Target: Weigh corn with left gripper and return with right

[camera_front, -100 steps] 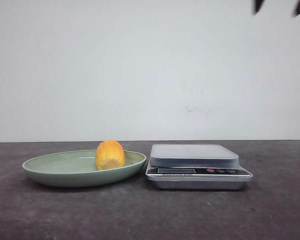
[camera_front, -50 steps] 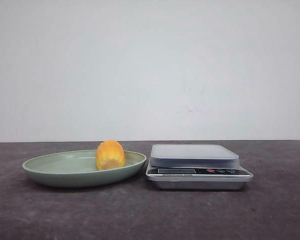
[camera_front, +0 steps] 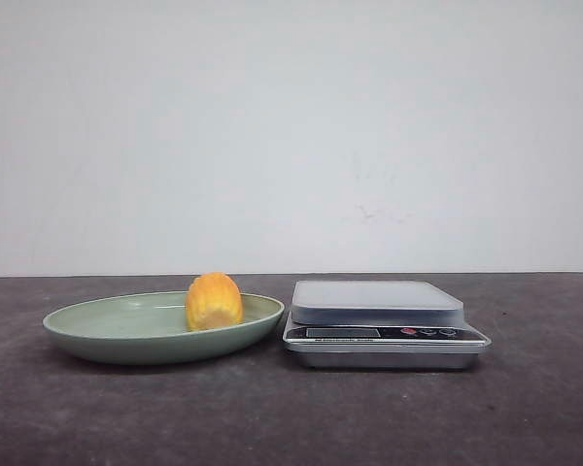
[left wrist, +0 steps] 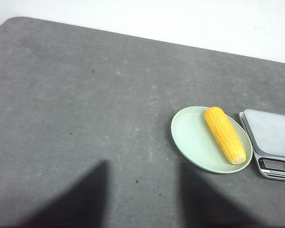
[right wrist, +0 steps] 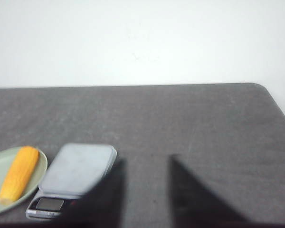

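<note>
Both grippers hang high and well back from everything, holding nothing. The left gripper (left wrist: pixel 141 202) has its fingers about half open; the right gripper (right wrist: pixel 145 194) is about half open too. Further out, the corn (left wrist: pixel 224 134) lies flat in the green plate (left wrist: pixel 187 142), cut end toward the robot, long axis running away from it. The scale (camera_front: pixel 384 322) sits just right of the plate. I'd say the left gripper is nearer the corn.

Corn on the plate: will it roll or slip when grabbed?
The corn is a long, tapered, round cob, so it would likely roll sideways if nudged. It looks stiff, not floppy. The bumpy kernels probably give grip. The shallow plate rim would hardly stop it.
</note>
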{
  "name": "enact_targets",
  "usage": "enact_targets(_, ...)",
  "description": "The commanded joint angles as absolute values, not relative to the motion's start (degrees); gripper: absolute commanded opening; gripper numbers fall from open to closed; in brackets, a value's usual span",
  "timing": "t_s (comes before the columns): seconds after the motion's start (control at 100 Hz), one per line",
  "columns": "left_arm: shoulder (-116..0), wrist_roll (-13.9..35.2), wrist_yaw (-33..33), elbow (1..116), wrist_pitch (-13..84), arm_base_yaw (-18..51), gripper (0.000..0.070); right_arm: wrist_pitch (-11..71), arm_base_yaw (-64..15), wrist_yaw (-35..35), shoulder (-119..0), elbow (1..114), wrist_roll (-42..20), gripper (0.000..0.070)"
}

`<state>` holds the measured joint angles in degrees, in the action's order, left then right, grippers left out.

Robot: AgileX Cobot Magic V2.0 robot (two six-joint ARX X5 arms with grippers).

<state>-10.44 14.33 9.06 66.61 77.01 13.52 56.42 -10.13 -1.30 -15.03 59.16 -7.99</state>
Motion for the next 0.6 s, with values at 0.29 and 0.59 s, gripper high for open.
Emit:
enact_targets(0.29, -10.5, 13.6, 9.2, 67.5, 76.6, 13.6, 0.0012, 58.2, -10.3, -1.5, -15.2, 59.8, -9.0, 0.001)
enact_targets(0.59, -10.5, 13.6, 9.2, 67.5, 77.1, 13.6, 0.0016, 57.9, -10.3, -1.5, -15.2, 59.8, -9.0, 0.001)
